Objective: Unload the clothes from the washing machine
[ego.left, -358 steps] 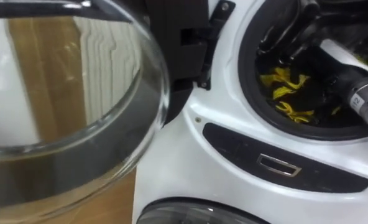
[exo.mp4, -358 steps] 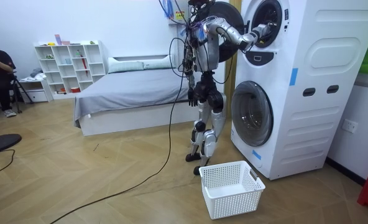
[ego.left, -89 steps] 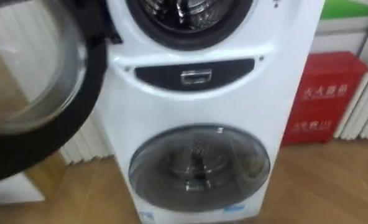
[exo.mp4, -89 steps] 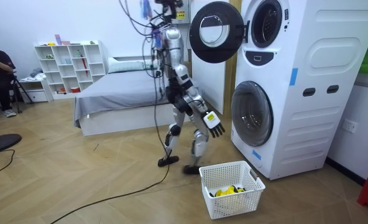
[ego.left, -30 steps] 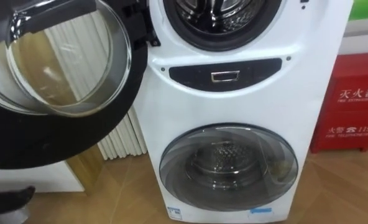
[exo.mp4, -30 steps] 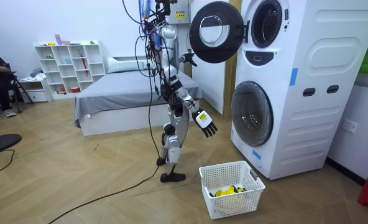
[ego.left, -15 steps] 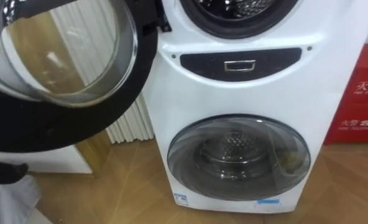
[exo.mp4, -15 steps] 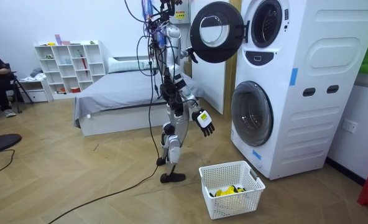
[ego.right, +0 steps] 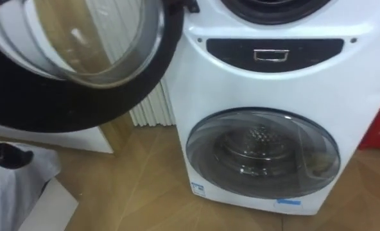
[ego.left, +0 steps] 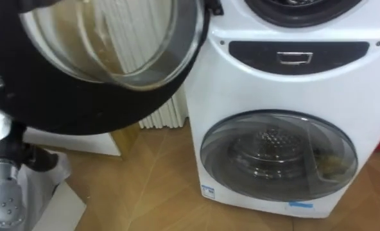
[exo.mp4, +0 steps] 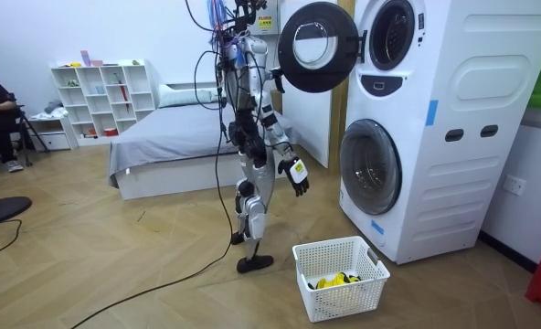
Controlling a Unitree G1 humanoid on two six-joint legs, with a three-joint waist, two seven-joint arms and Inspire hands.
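Yellow-and-black clothes (exo.mp4: 334, 281) lie in the white basket (exo.mp4: 344, 302) on the floor (exo.mp4: 161, 265), 4 o'clock of the robot in room view, soft, light, limp, so grab a bunched fold; right hand (exo.mp4: 296, 175) hangs seemingly slack and empty, left hand (exo.mp4: 279, 84) by the door (exo.mp4: 316, 46): cannot tell.

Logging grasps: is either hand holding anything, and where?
Right hand hangs open, empty. Left hand is at the door rim; hold cannot be told.
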